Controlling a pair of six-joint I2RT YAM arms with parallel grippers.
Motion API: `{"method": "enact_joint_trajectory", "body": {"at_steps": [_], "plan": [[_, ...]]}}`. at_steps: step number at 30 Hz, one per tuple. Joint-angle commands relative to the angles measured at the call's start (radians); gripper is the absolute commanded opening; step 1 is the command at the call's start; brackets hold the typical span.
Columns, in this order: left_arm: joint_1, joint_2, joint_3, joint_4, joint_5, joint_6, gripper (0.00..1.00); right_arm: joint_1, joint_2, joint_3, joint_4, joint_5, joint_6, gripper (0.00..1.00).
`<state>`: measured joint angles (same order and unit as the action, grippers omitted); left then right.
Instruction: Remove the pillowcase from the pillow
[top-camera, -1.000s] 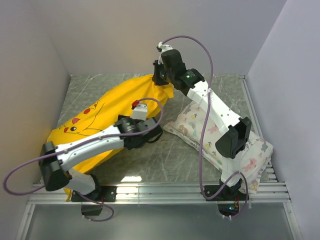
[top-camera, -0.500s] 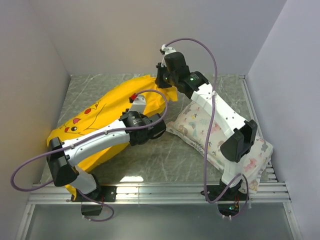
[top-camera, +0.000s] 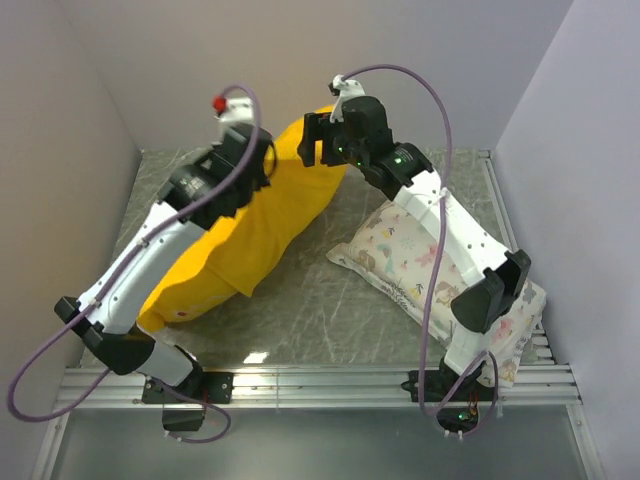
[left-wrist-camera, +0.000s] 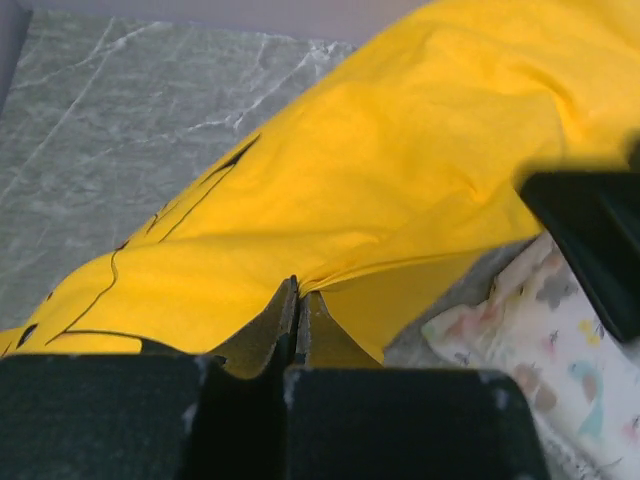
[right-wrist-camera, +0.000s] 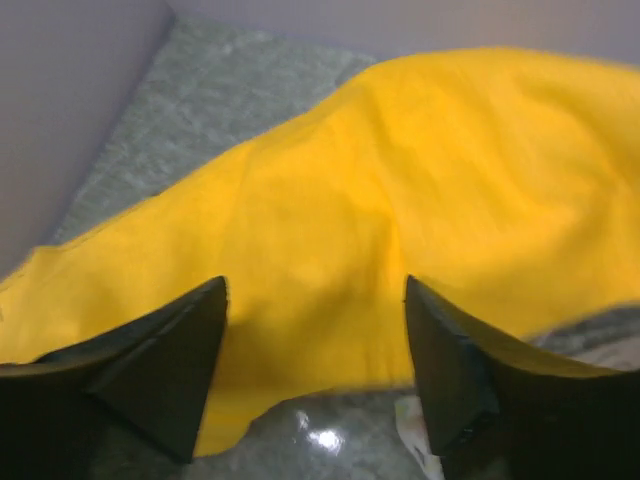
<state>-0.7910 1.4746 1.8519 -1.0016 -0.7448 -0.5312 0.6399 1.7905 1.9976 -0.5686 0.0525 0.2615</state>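
Pillowcase (left-wrist-camera: 400, 170) – pinched by L hand (left-wrist-camera: 298, 295)

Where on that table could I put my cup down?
Bare marble lies front-centre, between the yellow pillowcase and the printed pillow. Crowded at the back, where left pincer and right pincer are at the pillowcase.

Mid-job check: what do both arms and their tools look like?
Both arms have white links, black joints and a looping purple cable. The left arm carries a red cap at its wrist; the right arm shows a green light. Left tool and right tool: black wedge fingers.
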Motion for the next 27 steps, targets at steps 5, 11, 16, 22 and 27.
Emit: {"method": "enact_joint_trajectory", "body": {"at_steps": [5, 11, 16, 22, 27], "plan": [[0.458, 0.016, -0.003, 0.271, 0.514, -0.031, 0.0, 0.0, -0.187, -0.106, 0.196, 0.006, 0.001, 0.93], [0.705, 0.144, -0.005, 0.3, 0.694, -0.087, 0.0, 0.049, -0.264, -0.324, 0.301, -0.036, 0.005, 0.96], [0.777, 0.289, -0.045, 0.328, 0.693, -0.059, 0.0, 0.173, -0.244, -0.516, 0.413, -0.017, -0.016, 0.96], [0.777, 0.398, -0.146, 0.376, 0.693, -0.044, 0.0, 0.352, -0.111, -0.528, 0.495, 0.024, -0.051, 0.97], [0.773, 0.429, -0.247, 0.431, 0.78, -0.081, 0.0, 0.421, 0.013, -0.462, 0.49, 0.036, -0.041, 0.97]]}}
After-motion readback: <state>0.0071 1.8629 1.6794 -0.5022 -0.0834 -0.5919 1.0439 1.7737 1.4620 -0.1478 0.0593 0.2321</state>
